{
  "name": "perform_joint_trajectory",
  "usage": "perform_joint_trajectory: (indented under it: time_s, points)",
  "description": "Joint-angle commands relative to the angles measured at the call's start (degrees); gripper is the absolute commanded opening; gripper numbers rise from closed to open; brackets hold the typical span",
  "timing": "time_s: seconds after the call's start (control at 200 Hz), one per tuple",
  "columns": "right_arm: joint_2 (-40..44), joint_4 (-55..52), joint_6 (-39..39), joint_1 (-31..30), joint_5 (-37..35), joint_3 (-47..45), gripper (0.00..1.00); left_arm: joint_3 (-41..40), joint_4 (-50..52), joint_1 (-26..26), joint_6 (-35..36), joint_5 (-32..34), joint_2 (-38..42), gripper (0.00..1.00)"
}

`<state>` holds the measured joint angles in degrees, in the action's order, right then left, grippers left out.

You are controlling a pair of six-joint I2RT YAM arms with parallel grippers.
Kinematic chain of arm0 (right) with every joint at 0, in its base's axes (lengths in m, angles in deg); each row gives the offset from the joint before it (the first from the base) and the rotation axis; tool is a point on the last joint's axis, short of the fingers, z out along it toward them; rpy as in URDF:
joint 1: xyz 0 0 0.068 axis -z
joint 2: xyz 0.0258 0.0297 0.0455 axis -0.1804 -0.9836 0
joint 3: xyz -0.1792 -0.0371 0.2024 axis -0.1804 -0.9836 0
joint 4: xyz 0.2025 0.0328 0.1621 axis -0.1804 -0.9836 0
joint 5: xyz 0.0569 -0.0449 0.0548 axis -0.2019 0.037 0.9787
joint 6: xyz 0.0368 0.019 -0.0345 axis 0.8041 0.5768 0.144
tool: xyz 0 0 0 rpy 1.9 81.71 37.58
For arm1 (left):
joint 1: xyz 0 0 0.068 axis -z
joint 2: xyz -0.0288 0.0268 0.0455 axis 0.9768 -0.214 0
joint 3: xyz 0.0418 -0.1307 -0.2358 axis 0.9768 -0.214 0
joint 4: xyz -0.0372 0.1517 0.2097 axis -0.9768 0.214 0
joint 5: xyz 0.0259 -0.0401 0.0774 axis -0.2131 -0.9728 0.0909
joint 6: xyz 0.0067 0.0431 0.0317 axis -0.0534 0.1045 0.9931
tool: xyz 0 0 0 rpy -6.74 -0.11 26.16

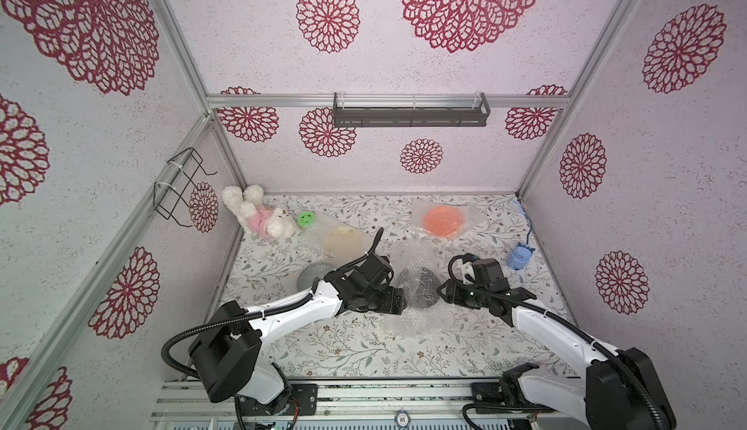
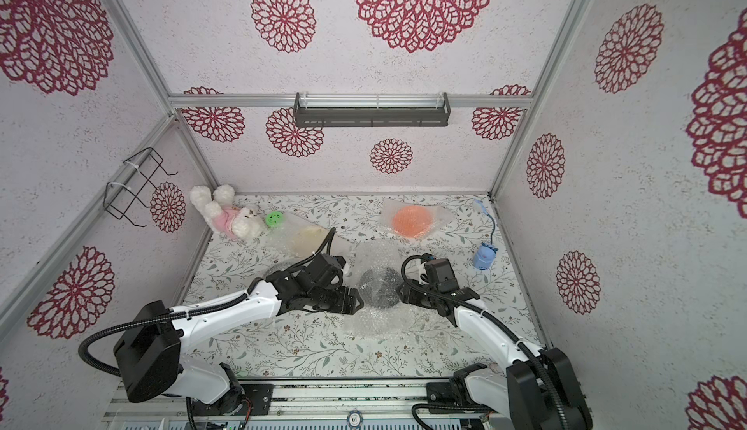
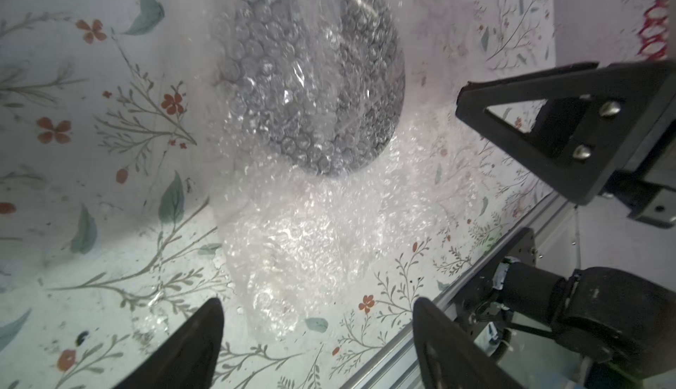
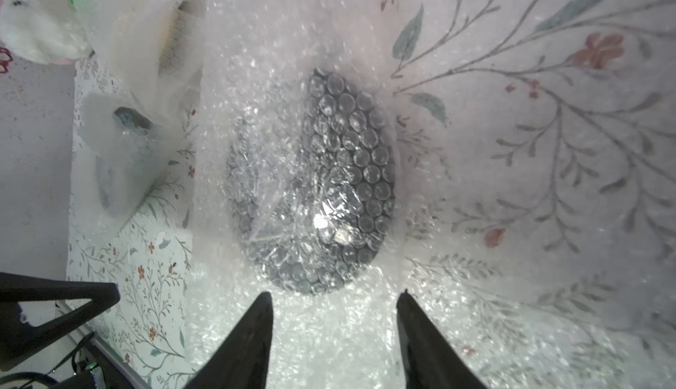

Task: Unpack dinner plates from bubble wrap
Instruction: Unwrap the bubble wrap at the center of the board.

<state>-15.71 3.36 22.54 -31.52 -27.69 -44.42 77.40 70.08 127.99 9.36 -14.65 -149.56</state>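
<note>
Here's the middle of the floral-print desk [image 1: 323, 347]: the black round dinner plate [image 1: 418, 290] lies flat there, covered by a clear, crinkled sheet of bubble wrap [image 1: 398, 321] that spills past it toward the near edge. Both top views show the plate between my two arms, dark under the bubbles [image 2: 378, 286].

My left tool [image 1: 400, 300] sits just beside the plate on its left. The left wrist view shows its fingers [image 3: 205, 336] spread wide over the loose wrap [image 3: 311, 241], pinching nothing, with the plate [image 3: 311, 76] ahead of them.

My right tool [image 1: 442, 290] is just beside the plate on the opposite side. From the right wrist view its jaws are parted too, tips [image 4: 261, 310] over the wrap [image 4: 237, 94] at the plate's rim [image 4: 314, 186]. I see nothing gripped between them.

At the far right the plain orange round plate [image 1: 444, 221] lies in its own bubble sheet. The cream round plate [image 1: 343, 241] lies wrapped at the far left. A greyish round plate [image 1: 309, 276] peeks from behind my left arm.

In the far left corner lie a white plush rabbit in pink [image 1: 258, 215] and a small green smiley disc [image 1: 306, 218]. A small blue gadget on a cord [image 1: 519, 257] sits by the right wall.
</note>
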Motion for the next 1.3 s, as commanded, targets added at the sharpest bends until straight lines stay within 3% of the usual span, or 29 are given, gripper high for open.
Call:
perform_joint_trajectory:
  time_s: [0.0,0.215,0.47,0.706,0.931,1.141,1.296]
  points:
    - [1.4,-0.9,-0.2,1.3,5.3,-2.4,0.65,2.2,4.7,2.3,4.3,5.0,-2.4,0.87]
    - [-2.0,6.0,0.9,4.2,8.1,-3.7,0.63,4.4,-0.8,2.4,2.6,3.4,-7.3,0.83]
    - [-12.8,16.0,2.3,6.5,10.5,-0.5,0.57,8.9,-7.4,-0.9,-2.1,-1.1,-16.6,0.65]
    - [-17.7,22.0,2.5,6.5,14.0,-0.1,0.53,5.8,-12.6,-3.5,-2.8,-6.2,-21.2,0.64]
    - [-21.1,25.4,2.9,6.5,16.4,-0.4,0.51,4.3,-13.2,-3.7,-2.8,-6.2,-23.3,0.63]
    - [-24.7,30.1,5.4,6.6,19.6,-1.3,0.42,3.4,-13.5,-3.9,-2.7,-6.0,-24.3,0.62]
    - [-20.9,29.3,6.3,6.5,20.2,-1.8,0.28,3.1,-14.5,-4.2,-3.1,-6.3,-25.0,0.62]
